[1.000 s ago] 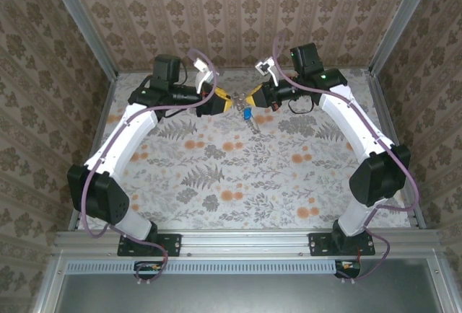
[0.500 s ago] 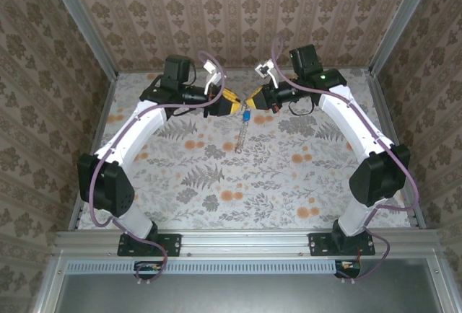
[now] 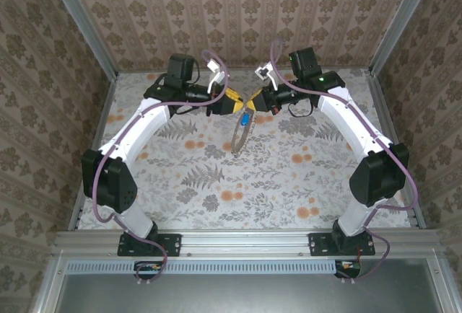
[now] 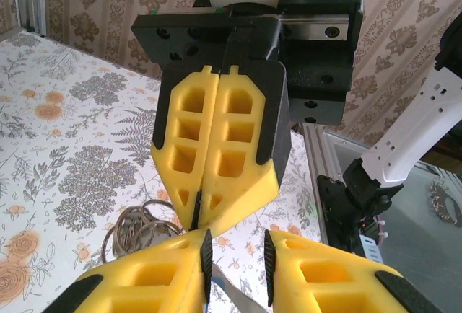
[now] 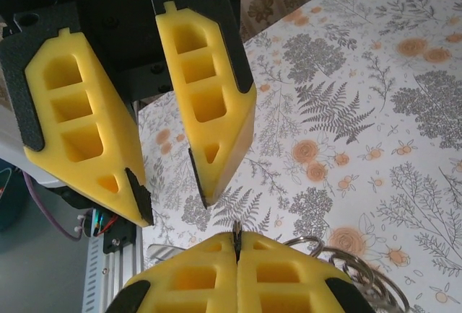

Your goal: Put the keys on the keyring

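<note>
**Keys and keyring held up between two grippers, joining not yet confirmed**

Seen from above: left gripper [image 3: 237, 104] and right gripper [image 3: 253, 103] facing nose to nose over the far middle of a floral-patterned table [image 3: 216, 183], tips almost touching. Just beneath the meeting point, the keys [image 3: 247, 118], recognisable by a small bright blue head. Hanging below that, the keyring [image 3: 237, 140], a thin oval loop dangling at a slight tilt. Lower end resting on the table or clear of it: impossible to tell.

Right jaws pressed fully together, with a thin dark sliver of metal pinched in the seam. Coiled wire rings [image 4: 137, 225] just beside those tips, so probably gripping part of the keyring. Left jaws narrowly apart, with the table pattern visible through the gap from the opposite wrist camera. From the left wrist camera, a silvery blade [image 4: 225, 295] lying in that gap between the yellow fingers [image 4: 144, 288], not clearly clamped.

Progress, offered as a judgement: both pieces off the table and together at one spot, so picking up and aligning apparently done. Left to do, or at least to confirm: threading the keys onto the ring. Blue head close against the top of the loop, yet joined or merely alongside: too small to tell. Most likely partway through the threading step, with letting go and setting down to follow.
</note>
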